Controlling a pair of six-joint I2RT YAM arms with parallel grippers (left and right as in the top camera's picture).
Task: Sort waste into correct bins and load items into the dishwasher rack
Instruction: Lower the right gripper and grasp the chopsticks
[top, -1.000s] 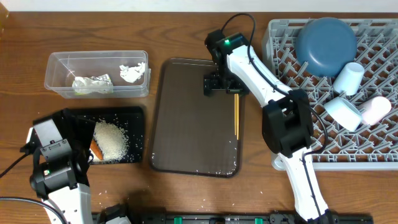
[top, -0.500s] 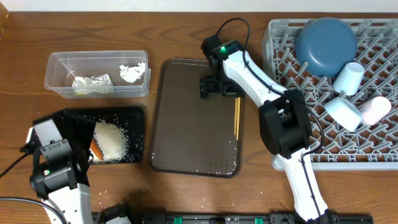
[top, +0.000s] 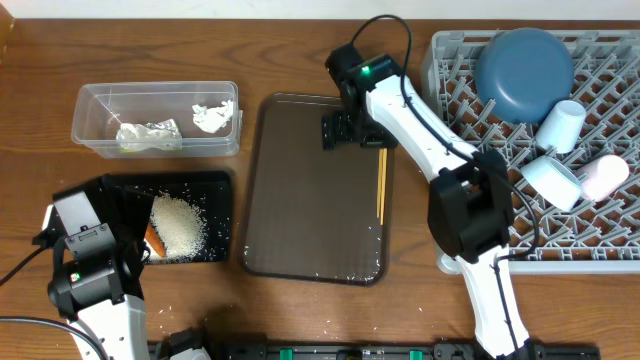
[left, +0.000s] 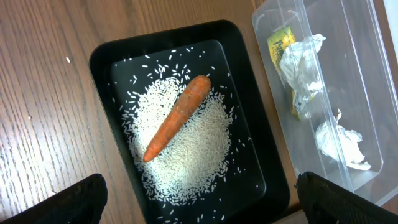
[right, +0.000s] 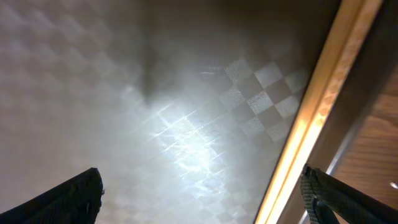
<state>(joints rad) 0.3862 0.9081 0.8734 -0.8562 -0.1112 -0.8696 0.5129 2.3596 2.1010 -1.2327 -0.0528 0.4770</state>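
Brown serving tray on wooden table

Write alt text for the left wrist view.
An orange carrot lies on a heap of white rice in a black tray on a wooden table. Right of it, a clear tub holds crumpled foil, a yellow-green wrapper and a white tissue. The left hand is open, fingertips at the bottom corners.
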